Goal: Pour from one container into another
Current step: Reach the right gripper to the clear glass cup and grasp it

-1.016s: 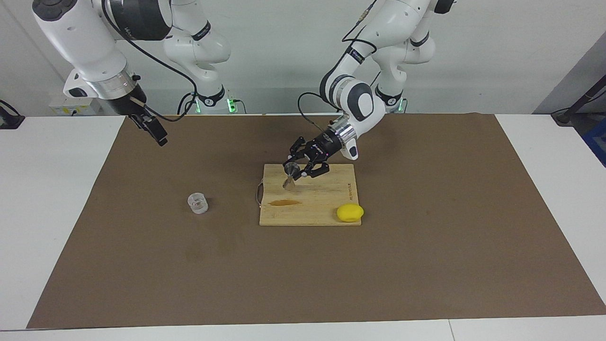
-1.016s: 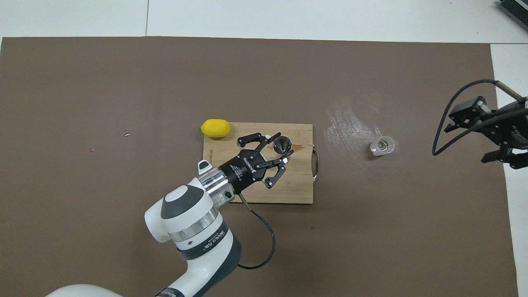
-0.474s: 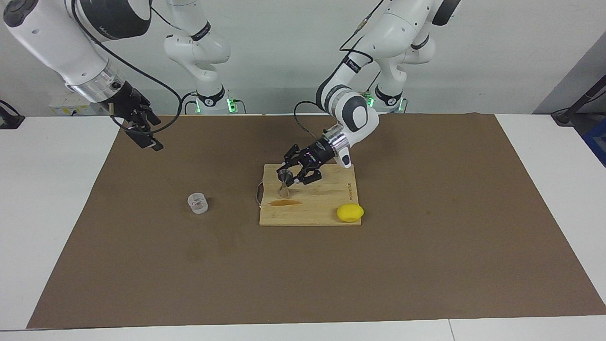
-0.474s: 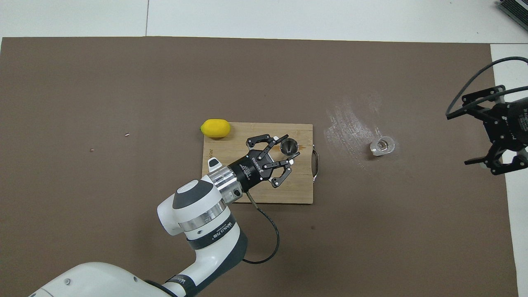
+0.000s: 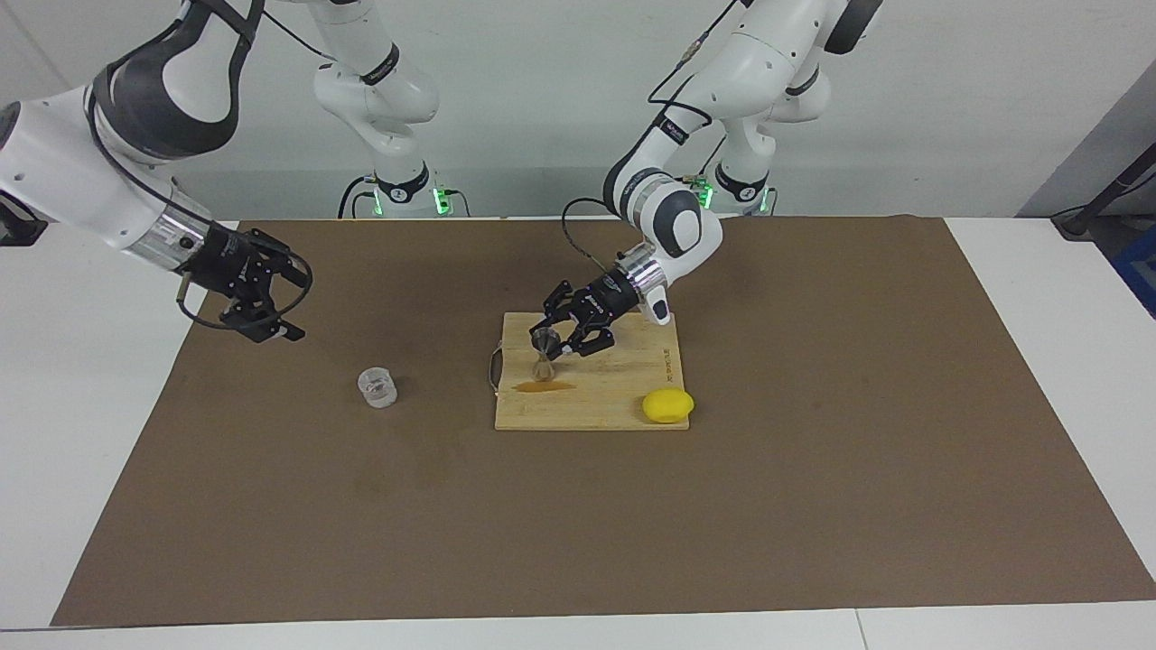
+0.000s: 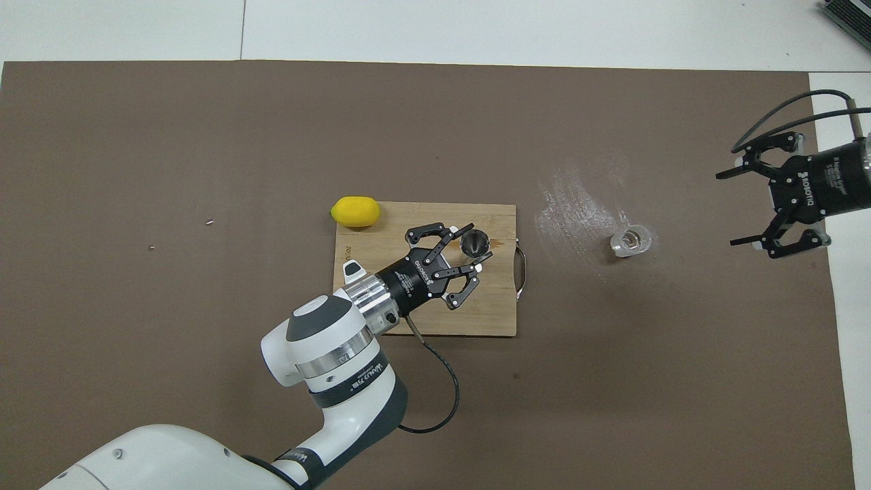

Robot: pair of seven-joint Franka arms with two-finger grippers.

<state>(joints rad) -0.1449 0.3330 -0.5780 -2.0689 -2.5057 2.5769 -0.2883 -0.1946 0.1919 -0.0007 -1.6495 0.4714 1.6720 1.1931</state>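
The left gripper [image 5: 553, 344] is clamped on the steel jigger [image 5: 544, 354], its two fingertips pinching the upper cone from either side while the black links splay outward; the arm reaches in low from its base and the jigger stands upright on the cutting board [image 5: 623, 397], its foot on the wood at the end of the board nearer the right arm. The right gripper [image 5: 275, 302] hangs in the air over the brown mat [image 5: 813, 469] toward the right arm's end of the table, its fingers spread wide with nothing between them, well apart from the cup it points toward. The mat covers most of the white table [image 5: 1039, 316]. The wooden board lies in the middle of the mat, a wire handle [image 5: 493, 370] at the end that faces the right arm, and a dark wet streak [image 5: 544, 387] marks the wood just beside the jigger, farther from the robots. A yellow lemon [image 5: 668, 405] sits at the board's corner toward the left arm's end, farther from the robots than the jigger. The clear measuring cup [image 5: 377, 386] stands upright on the mat by itself, between the board and the right gripper, apart from both.
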